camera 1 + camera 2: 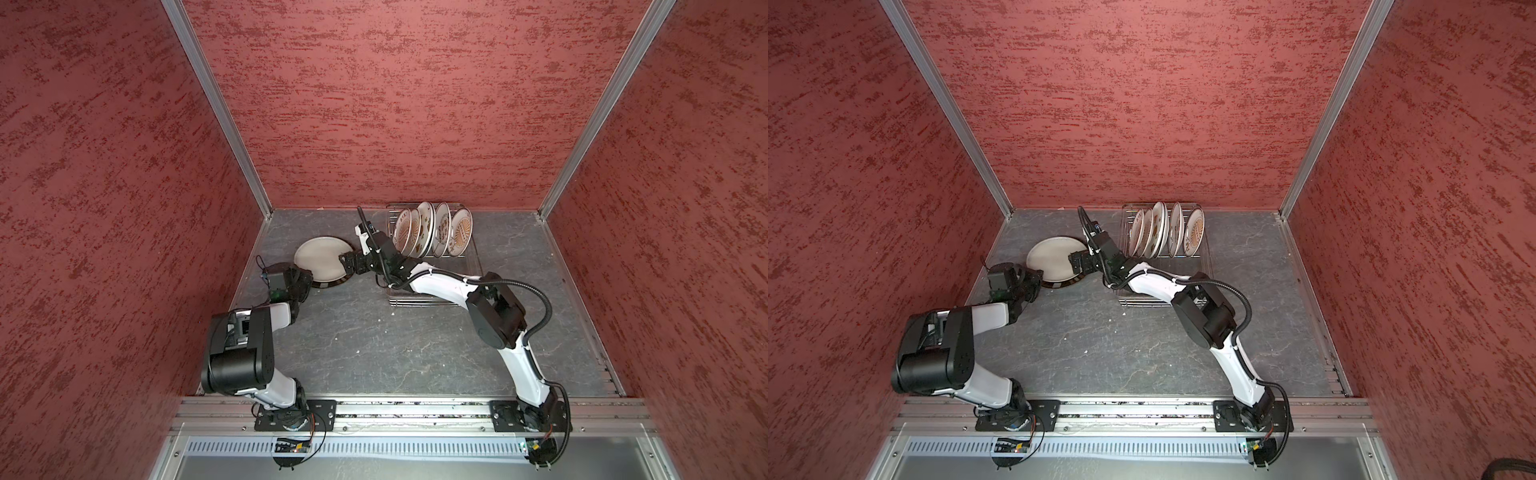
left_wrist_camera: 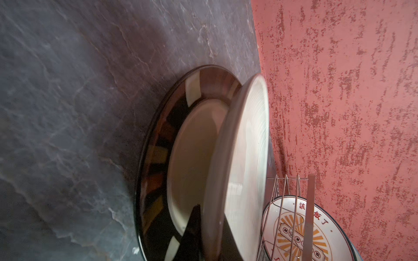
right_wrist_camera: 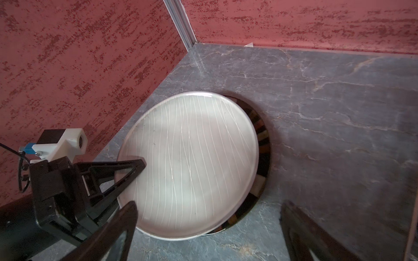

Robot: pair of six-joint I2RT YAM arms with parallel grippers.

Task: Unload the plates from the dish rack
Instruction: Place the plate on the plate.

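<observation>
**Plate hanging tilted in left pincer, above a second plate**

Grey, marble-veined desk (image 1: 415, 353) is filling the floor of a booth, with rough red walls (image 1: 395, 104) closing in its far, left and right edges and aluminium strips running up the far corners. The dish rack (image 1: 415, 302) is sitting against the far edge, right of centre, and is carrying five plates on edge (image 1: 424, 228), the rightmost being a sunburst plate with red characters (image 2: 298, 232).

Near the far left corner, the brown-rimmed plate (image 2: 192, 158) is lying flat on the desk. The white ribbed plate (image 1: 322, 257) is hanging tilted above it. The left pincer (image 3: 135, 167) is clamping this plate's left edge, one finger over the face and one under, so that edge is riding high, while the opposite edge is dipping toward the brown rim. The right pincer (image 1: 348, 264) is hovering just beside the ribbed plate's right edge with its jaws spread wide, gripping nothing.

The left arm is bending sharply at a raised elbow and reaching toward the far left corner, wrist rolled sideways. The right arm is stretching from the near edge across the rack's near end, wrist angling left.
</observation>
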